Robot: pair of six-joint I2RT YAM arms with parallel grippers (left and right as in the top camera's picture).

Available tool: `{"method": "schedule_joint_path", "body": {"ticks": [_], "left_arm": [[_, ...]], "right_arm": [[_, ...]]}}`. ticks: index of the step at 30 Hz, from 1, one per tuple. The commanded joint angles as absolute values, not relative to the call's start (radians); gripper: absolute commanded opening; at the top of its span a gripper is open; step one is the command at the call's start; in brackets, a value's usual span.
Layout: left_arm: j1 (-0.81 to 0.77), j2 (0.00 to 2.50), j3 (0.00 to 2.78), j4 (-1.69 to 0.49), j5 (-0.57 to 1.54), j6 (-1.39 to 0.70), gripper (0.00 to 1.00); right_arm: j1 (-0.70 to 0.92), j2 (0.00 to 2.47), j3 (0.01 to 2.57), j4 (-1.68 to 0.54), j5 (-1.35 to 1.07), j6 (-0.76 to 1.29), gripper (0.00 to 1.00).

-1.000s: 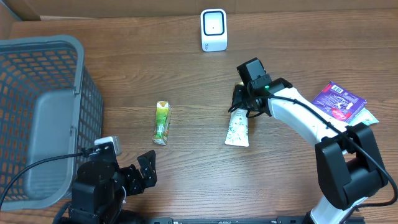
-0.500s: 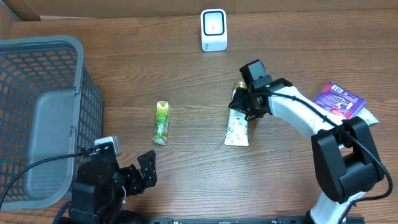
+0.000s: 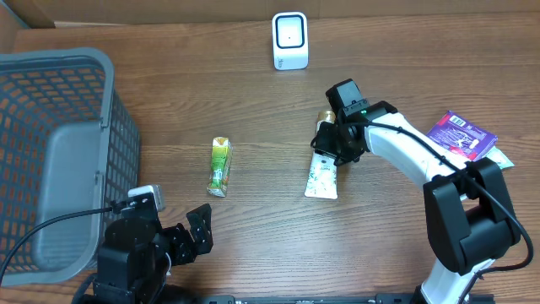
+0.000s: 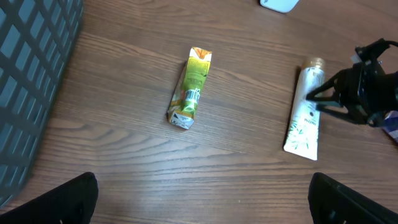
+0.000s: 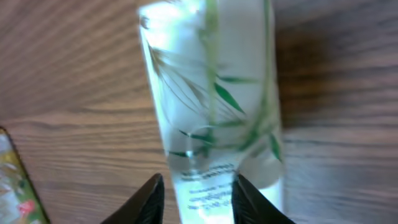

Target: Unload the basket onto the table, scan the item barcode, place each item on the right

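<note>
Two arms over the wooden surface (image 3: 253,93). Overhead: the tube (image 3: 321,177) lies flat mid-surface, below the white scanner (image 3: 290,40), and the right hand (image 3: 331,143) sits over its cap end. The left hand (image 3: 196,235) hangs by the grey basket (image 3: 59,57). Left wrist view — fingers (image 4: 68,199) spread wide, a green carton (image 4: 189,93) lying left of the tube. Right wrist view — fingers (image 5: 152,199) slightly parted, tube close beneath them; touching or not, I cannot tell.

Glossy plastic tube (image 3: 321,176), matt wood-grain table (image 3: 253,236)
</note>
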State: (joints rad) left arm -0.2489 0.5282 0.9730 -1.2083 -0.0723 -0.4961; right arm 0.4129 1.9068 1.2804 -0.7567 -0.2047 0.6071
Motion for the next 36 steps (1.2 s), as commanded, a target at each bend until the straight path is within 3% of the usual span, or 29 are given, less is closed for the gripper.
{"method": "schedule_joint_path", "body": {"ticks": [1, 9, 14, 27, 30, 36], "left_arm": [[-0.249, 0.522, 0.97, -1.208, -0.085, -0.494, 1.0], [-0.249, 0.522, 0.97, -1.208, -0.085, -0.494, 1.0], [-0.249, 0.522, 0.97, -1.208, -0.085, -0.494, 1.0], [-0.249, 0.522, 0.97, -1.208, -0.085, -0.495, 1.0], [-0.249, 0.522, 0.97, -1.208, -0.085, -0.495, 1.0], [-0.249, 0.522, 0.97, -1.208, -0.085, -0.494, 0.99]], "right_arm": [[0.399, 1.876, 1.328, -0.795, -0.164, 0.563, 0.43], [0.374, 1.861, 1.299, -0.838, -0.16, 0.536, 0.47], [0.417, 1.856, 1.278, -0.841, -0.148, 0.388, 0.47], [0.63, 1.852, 1.407, -0.921, 0.233, 0.393, 0.55], [0.702, 1.875, 1.407, -0.918, 0.382, 0.421, 0.61], [0.721, 1.935, 1.407, -0.903, 0.41, 0.422, 0.56]]}}
